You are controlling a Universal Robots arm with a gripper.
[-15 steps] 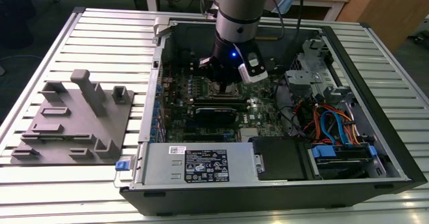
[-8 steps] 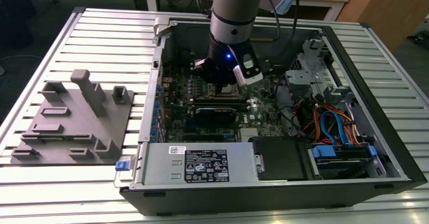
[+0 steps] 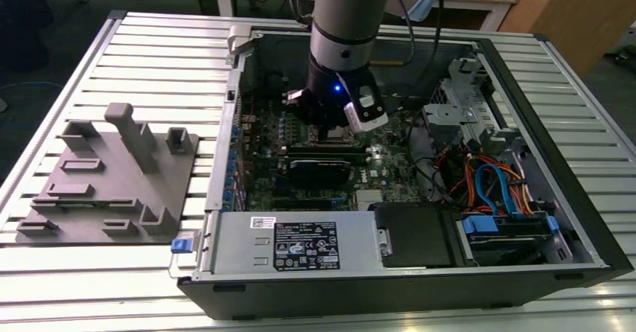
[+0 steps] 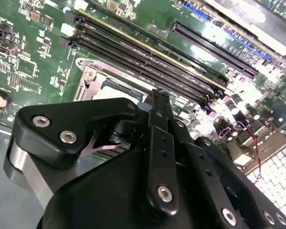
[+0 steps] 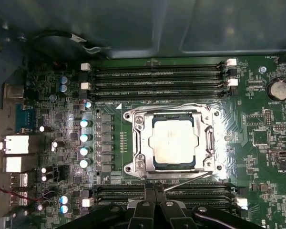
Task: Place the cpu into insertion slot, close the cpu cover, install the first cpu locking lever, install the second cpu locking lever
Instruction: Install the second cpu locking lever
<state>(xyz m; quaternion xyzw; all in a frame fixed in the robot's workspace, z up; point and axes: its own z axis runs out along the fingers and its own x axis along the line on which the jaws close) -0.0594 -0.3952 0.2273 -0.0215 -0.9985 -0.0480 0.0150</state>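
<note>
Jaws: pressed together, fingertips meeting, nothing of any bulk between them as far as I can see; my gripper (image 5: 155, 191) hangs low over the motherboard (image 5: 271, 143), just beside the socket edge.
Nearest thing: a thin wire lever (image 5: 186, 180) runs slantwise along the socket side closest to my fingertips; whether I touch it I cannot tell, since my own linkage hides the contact.
Cpu: the cpu (image 5: 174, 142) lies flat and square in the insertion slot (image 5: 139, 143), silver top up.
Cover: the cpu cover (image 5: 207, 143) is down around the chip, its window framing the metal top.
Far lever: a second wire lever (image 5: 174, 107) runs along the opposite socket side, next to the memory slots (image 5: 157, 78).
Step in hand: I judge placing and covering done, and a locking lever is my business now.
Next move calls for: a firm sideways-and-down press on the thin wire, kept clear of the memory slots.
Wider scene: my arm (image 3: 343, 34) reaches into the open computer case (image 3: 556, 257).
</note>
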